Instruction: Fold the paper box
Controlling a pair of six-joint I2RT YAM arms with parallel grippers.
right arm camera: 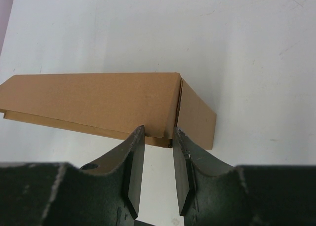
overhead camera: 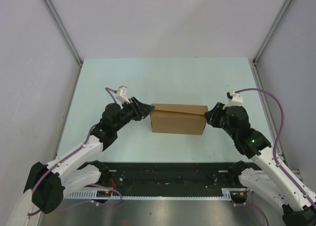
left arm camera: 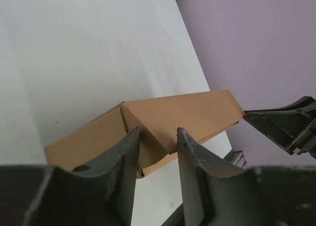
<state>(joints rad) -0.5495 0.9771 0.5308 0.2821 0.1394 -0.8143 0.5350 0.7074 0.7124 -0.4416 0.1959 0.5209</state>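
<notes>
Cardboard, plain brown, matte and unprinted: the paper box [overhead camera: 177,121] stands as a shallow rectangular shape with its lid down, near the middle of the pale green worktop [overhead camera: 163,78], one long side facing the arm bases. The lid sits slightly askew (from overhead, a thin dark seam slants across the top).

From overhead I see the left hand [overhead camera: 147,109] meeting the box's left end and the right hand [overhead camera: 208,115] meeting its right end, both at the upper corners. Both hands are dark and matte, with wedge-shaped fingers.

The left wrist view adds what the overhead cannot. Its fingers are parted, the box's end corner shows in the gap, and the opposite hand sits beyond the far end. The right wrist view shows a narrower gap, with the tips at the lid's lower edge beside the end panel, which stands slightly proud. Neither hand clamps anything. Whether the tips press the cardboard, I cannot tell.
</notes>
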